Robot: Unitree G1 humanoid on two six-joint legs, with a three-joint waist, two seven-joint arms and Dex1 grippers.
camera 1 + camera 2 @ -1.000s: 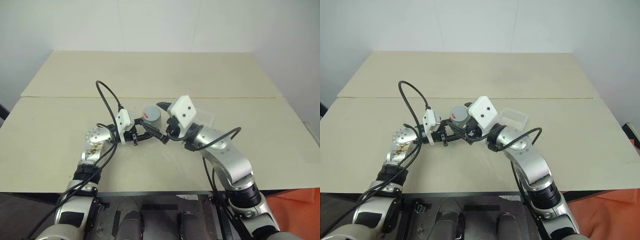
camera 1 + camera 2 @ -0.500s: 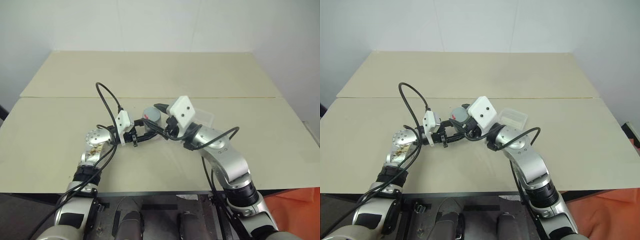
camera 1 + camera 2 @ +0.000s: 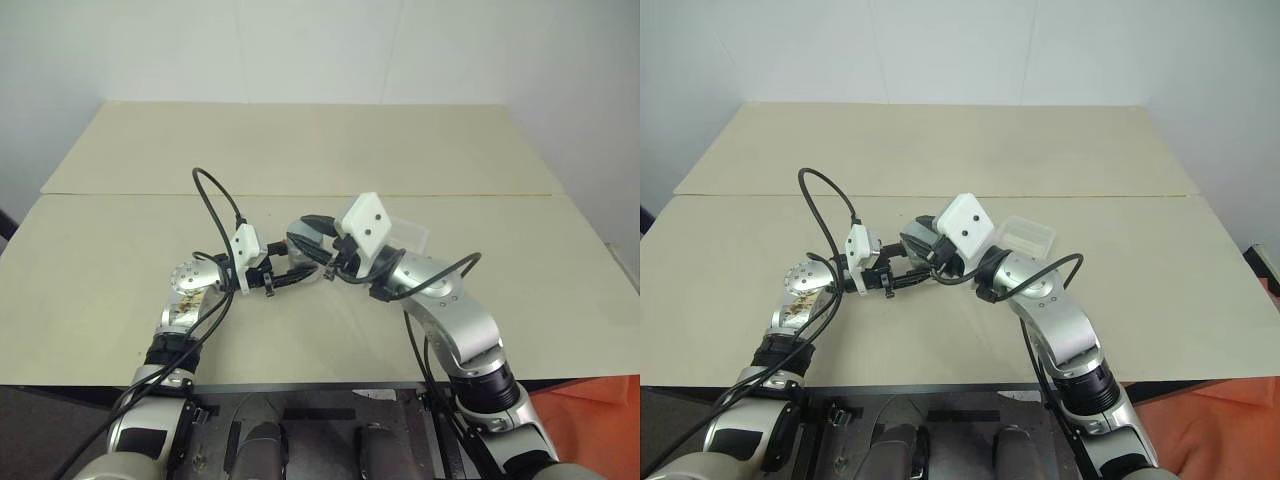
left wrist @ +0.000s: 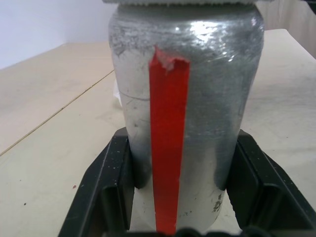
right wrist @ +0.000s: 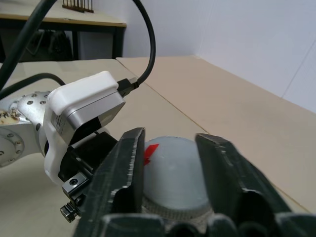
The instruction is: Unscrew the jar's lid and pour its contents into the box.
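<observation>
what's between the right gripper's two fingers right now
The lid, red mark up, sits between the right gripper's fingers, seen in the right wrist view.

The small cylindrical jar [image 4: 185,98] has a scuffed, silvery, glossy skin with a smooth red tape strip. Its round grey lid [image 5: 173,173] looks matt. The beige table [image 3: 300,150] looks matt and smooth.

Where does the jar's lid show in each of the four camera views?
Left eye view: lid at centre, between the right gripper fingers.
Right eye view: centre.
Left wrist view: its ridged rim at the top edge.
Right wrist view: bottom centre.
Shared landmark: the jar.
</observation>
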